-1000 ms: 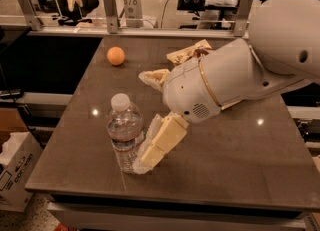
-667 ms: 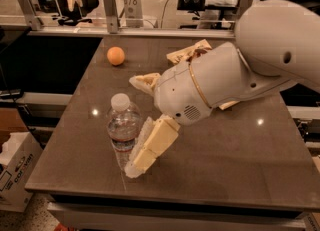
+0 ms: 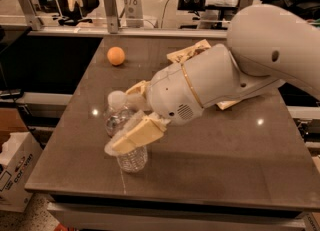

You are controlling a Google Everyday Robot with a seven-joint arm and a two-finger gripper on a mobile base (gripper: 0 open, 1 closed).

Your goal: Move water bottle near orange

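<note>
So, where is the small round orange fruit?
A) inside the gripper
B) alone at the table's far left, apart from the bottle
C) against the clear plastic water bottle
B: the orange lies alone at the far left, while the gripper is at the water bottle near the front edge.

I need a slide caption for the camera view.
Gripper at the water bottle, table front; orange apart at the back.

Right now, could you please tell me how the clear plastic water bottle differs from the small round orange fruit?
The clear, ribbed water bottle is tall and see-through; the orange is small, round and opaque. The bottle is near the front of the dark table, partly covered by the end effector at it; the orange sits free toward the far left. Both are on the same table.
</note>
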